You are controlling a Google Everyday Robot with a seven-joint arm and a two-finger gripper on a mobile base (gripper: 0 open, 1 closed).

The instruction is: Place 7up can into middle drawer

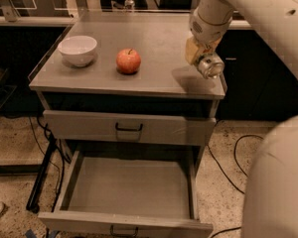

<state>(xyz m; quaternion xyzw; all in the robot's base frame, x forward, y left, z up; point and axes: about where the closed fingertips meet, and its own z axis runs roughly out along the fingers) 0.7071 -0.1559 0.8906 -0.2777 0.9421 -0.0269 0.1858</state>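
My gripper (201, 58) is at the right side of the cabinet top (154, 38), near its front right corner. It is shut on the 7up can (210, 66), a small silver can held tilted with its round end facing the camera, just above the top. A shadow lies on the top beneath it. The middle drawer (129, 190) is pulled wide open below, grey and with nothing in it, its small black handle (123, 230) at the front edge. The drawer sits lower and to the left of the can.
A red apple (128, 60) and a white bowl (78, 50) stand on the left half of the cabinet top. The grey drawer front above (129, 128) is closed. Cables (233, 162) lie on the speckled floor. My pale arm body (278, 182) fills the lower right.
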